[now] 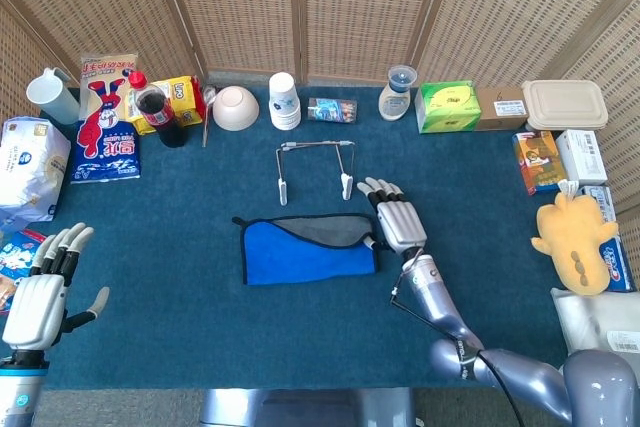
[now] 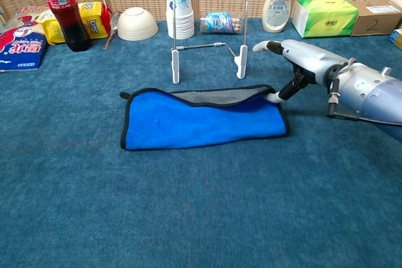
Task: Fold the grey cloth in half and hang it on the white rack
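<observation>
Blue carpet covered the counter (image 1: 200, 327), and the grey cloth (image 1: 305, 249) lay folded, blue face up, long axis sideways, just left of the right hand (image 1: 397, 222). That hand's thumb touched its right edge, fingers straight, gripping nothing. White rack (image 1: 316, 169) stood just beyond. Left hand (image 1: 40, 292) hovered open, well apart.

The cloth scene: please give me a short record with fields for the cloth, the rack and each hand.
cloth: cloth lies folded on the table, blue side up, grey showing along its far edge
rack: white rack stands upright just behind the cloth, nothing hanging on it
right hand: right hand at the cloth's right corner, thumb under the raised edge, other fingers stretched out
left hand: left hand far from the cloth, fingers apart, holding nothing
</observation>
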